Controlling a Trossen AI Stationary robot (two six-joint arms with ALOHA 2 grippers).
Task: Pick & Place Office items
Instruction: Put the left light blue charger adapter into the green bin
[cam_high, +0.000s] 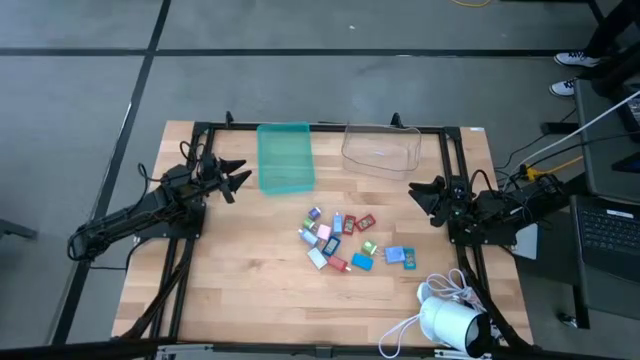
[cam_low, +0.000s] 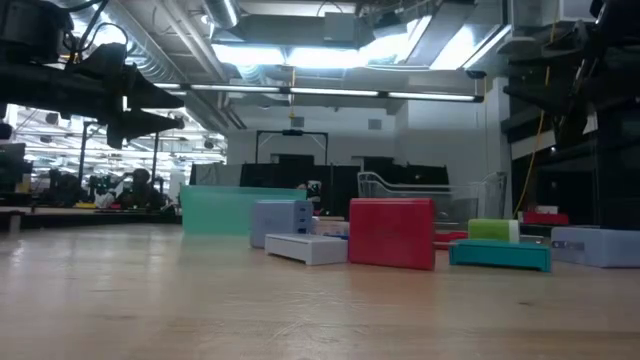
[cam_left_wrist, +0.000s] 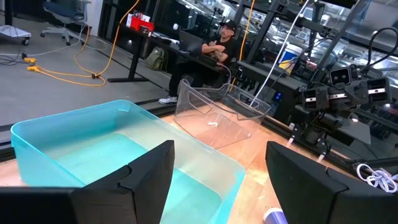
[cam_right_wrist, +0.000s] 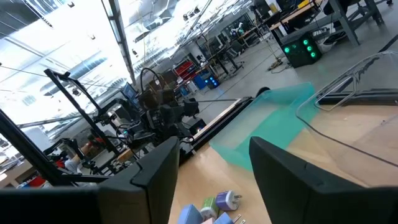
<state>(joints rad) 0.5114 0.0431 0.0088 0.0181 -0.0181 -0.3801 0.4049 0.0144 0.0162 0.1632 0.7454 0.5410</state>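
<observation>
The office items (cam_high: 345, 242) lie in a loose cluster at the table's middle: small flat pieces in red, pink, blue, teal, green and white. In the low view a red piece (cam_low: 392, 233) stands upright among them. My left gripper (cam_high: 237, 175) hovers open at the table's left side, just left of the teal tray (cam_high: 285, 157). My right gripper (cam_high: 420, 195) hovers open at the right side, below the clear bin (cam_high: 381, 150). Neither touches anything. In the right wrist view a few pieces (cam_right_wrist: 214, 205) show below the open fingers.
The teal tray (cam_left_wrist: 118, 155) and the clear plastic bin (cam_left_wrist: 217, 115) stand side by side at the far edge. A white round device with a coiled cable (cam_high: 450, 315) sits at the near right corner. A person (cam_left_wrist: 214, 53) sits in the room beyond.
</observation>
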